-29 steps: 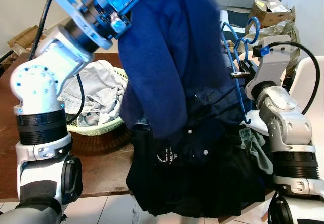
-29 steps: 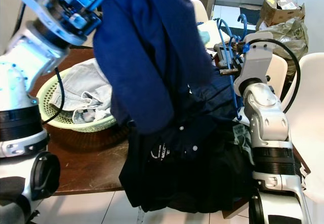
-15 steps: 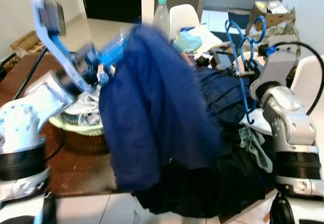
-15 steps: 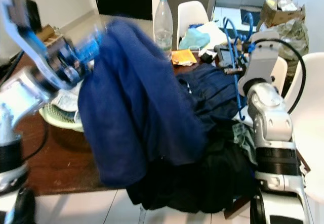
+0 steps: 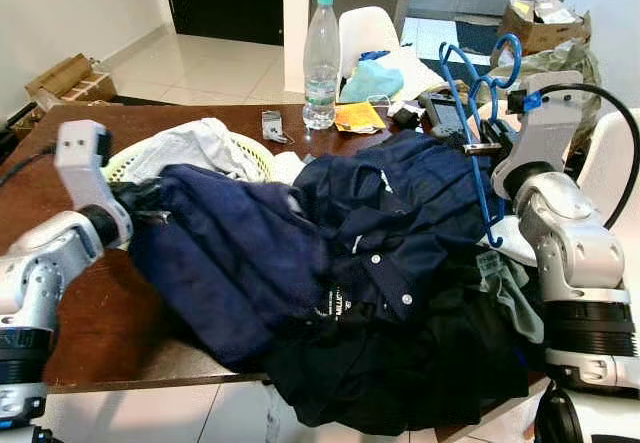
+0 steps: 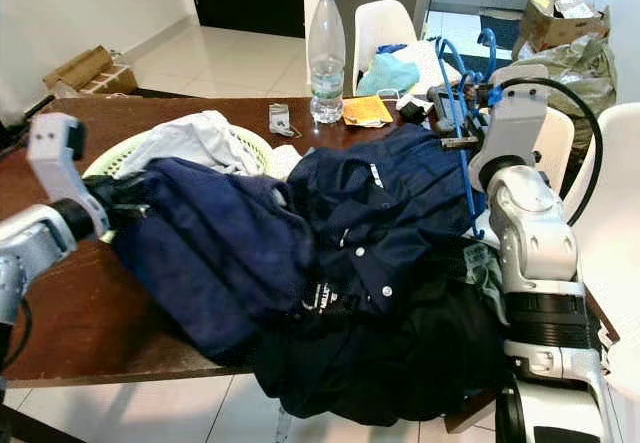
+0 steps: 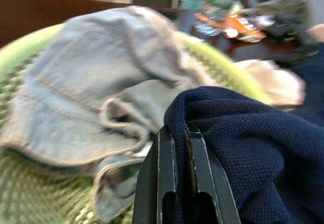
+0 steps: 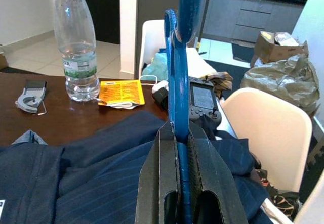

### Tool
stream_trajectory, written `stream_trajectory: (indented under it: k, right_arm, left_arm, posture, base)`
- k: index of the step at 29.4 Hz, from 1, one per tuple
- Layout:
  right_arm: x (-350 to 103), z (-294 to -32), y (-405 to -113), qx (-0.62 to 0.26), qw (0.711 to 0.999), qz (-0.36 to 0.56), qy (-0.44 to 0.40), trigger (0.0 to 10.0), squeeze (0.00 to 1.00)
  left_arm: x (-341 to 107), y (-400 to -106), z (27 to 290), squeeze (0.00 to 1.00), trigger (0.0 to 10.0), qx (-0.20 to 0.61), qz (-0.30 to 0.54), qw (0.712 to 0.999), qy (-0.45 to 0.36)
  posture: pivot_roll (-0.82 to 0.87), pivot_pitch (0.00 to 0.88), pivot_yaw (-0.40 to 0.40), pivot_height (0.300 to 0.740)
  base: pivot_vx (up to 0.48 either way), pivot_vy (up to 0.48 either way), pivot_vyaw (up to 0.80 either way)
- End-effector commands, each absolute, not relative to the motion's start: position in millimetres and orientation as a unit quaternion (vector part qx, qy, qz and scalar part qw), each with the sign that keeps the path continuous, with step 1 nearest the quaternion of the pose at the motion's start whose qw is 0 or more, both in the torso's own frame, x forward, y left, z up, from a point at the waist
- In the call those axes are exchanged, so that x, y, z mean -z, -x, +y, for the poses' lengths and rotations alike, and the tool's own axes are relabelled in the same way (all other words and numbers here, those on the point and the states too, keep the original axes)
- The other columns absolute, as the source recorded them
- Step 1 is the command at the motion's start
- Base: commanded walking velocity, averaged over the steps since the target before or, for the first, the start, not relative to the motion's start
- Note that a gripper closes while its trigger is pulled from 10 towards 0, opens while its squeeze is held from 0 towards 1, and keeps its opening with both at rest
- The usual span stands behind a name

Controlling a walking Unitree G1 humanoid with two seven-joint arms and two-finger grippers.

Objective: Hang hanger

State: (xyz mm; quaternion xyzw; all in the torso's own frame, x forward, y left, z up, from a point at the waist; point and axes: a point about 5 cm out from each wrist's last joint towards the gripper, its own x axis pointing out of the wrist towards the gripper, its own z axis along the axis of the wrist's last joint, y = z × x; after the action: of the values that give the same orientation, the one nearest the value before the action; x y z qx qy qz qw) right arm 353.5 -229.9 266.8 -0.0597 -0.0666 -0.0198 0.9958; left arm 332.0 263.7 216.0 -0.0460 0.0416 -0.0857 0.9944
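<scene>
A blue plastic hanger [image 5: 478,113] stands upright at the table's right side, and my right gripper [image 8: 178,128] is shut on its long bar. My left gripper [image 7: 179,130] is low at the table's left, shut on the edge of a navy knit sweater [image 5: 230,253]. The sweater lies spread over the table edge and partly over the green basket [image 5: 252,149]. A dark navy button shirt [image 5: 390,223] is heaped between the sweater and the hanger, on top of black clothes [image 5: 420,363] that hang off the front edge.
Light denim clothing [image 7: 86,82] fills the green basket. A water bottle [image 5: 320,63], a yellow packet [image 8: 121,92] and a small device [image 8: 202,97] sit at the back of the brown table [image 5: 90,333]. White chairs [image 5: 365,28] stand behind and to the right.
My left arm has swung down from high up, bringing the navy sweater from the air onto the table and basket. The right arm and the hanger have stayed put.
</scene>
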Motion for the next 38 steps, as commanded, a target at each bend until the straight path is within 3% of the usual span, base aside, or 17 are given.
stream_trajectory:
  k: [1, 9, 11, 14, 16, 17, 19, 21, 22, 27, 32, 38]
  right_arm:
    - [-264, -228, -354, 0.017, 0.996, -0.062, 0.062, 10.0, 0.0]
    - [-264, -229, -353, 0.016, 0.996, -0.06, 0.064, 10.0, 0.0]
    - [-263, -230, -353, 0.016, 0.996, -0.059, 0.065, 10.0, 0.0]
    - [-263, -230, -353, 0.015, 0.996, -0.059, 0.065, 10.0, 0.0]
    - [-263, -230, -353, 0.014, 0.996, -0.058, 0.065, 10.0, 0.0]
    - [-263, -230, -353, 0.014, 0.996, -0.058, 0.065, 10.0, 0.0]
    - [-263, -230, -353, 0.013, 0.996, -0.058, 0.066, 10.0, 0.0]
    - [-263, -230, -353, 0.013, 0.996, -0.058, 0.066, 10.0, 0.0]
    - [-263, -230, -353, 0.012, 0.996, -0.058, 0.066, 10.0, 0.0]
    - [-263, -230, -354, 0.011, 0.996, -0.058, 0.067, 10.0, 0.0]
    - [-264, -229, -354, 0.007, 0.996, -0.058, 0.069, 10.0, 0.0]
    - [-263, -228, -356, 0.002, 0.996, -0.056, 0.071, 10.0, 0.0]
  left_arm:
    - [-216, -332, 280, 0.0, 10.0, 0.024, 0.055, 0.998, -0.02]
    - [-215, -329, 284, 0.0, 10.0, 0.037, 0.07, 0.996, -0.046]
    - [-237, -320, 265, 0.0, 10.0, 0.158, 0.019, 0.987, 0.014]
    - [-246, -314, 257, 0.0, 10.0, 0.209, -0.004, 0.977, 0.031]
    - [-267, -290, 237, 0.0, 10.0, 0.348, -0.051, 0.934, 0.06]
    - [-267, -290, 237, 0.0, 10.0, 0.348, -0.051, 0.934, 0.06]
    - [-268, -256, 220, 0.0, 10.0, 0.483, -0.03, 0.874, 0.046]
    - [-268, -256, 220, 0.0, 10.0, 0.483, -0.03, 0.874, 0.046]
    - [-264, -245, 216, 0.0, 10.0, 0.52, -0.012, 0.853, 0.037]
    - [-240, -229, 215, 0.0, 10.0, 0.546, 0.062, 0.835, 0.025]
    - [-215, -218, 227, 0.0, 10.0, 0.526, 0.143, 0.838, 0.01]
    - [-200, -207, 265, 0.0, 10.0, 0.451, 0.243, 0.857, -0.06]
  posture:
    - [0.13, 0.103, -0.007, 0.74]
    - [0.13, 0.11, -0.008, 0.74]
    - [0.13, 0.112, -0.008, 0.74]
    - [0.13, 0.112, -0.008, 0.74]
    - [0.13, 0.113, -0.008, 0.74]
    - [0.13, 0.113, -0.008, 0.74]
    - [0.14, 0.113, -0.01, 0.74]
    - [0.14, 0.113, -0.01, 0.74]
    - [0.13, 0.111, -0.01, 0.74]
    - [0.14, 0.107, -0.016, 0.74]
    - [0.14, 0.106, -0.019, 0.74]
    - [0.14, 0.106, -0.032, 0.74]
  base:
    - [0.0, 0.0, 0.0]
    - [0.0, 0.0, 0.0]
    - [0.0, 0.0, 0.0]
    - [0.0, 0.0, 0.0]
    - [0.0, 0.0, 0.0]
    - [0.0, 0.0, 0.0]
    - [0.0, 0.0, 0.0]
    - [0.0, 0.0, 0.0]
    - [0.0, 0.0, 0.0]
    - [0.0, 0.0, 0.0]
    - [0.0, 0.0, 0.0]
    - [0.0, 0.0, 0.0]
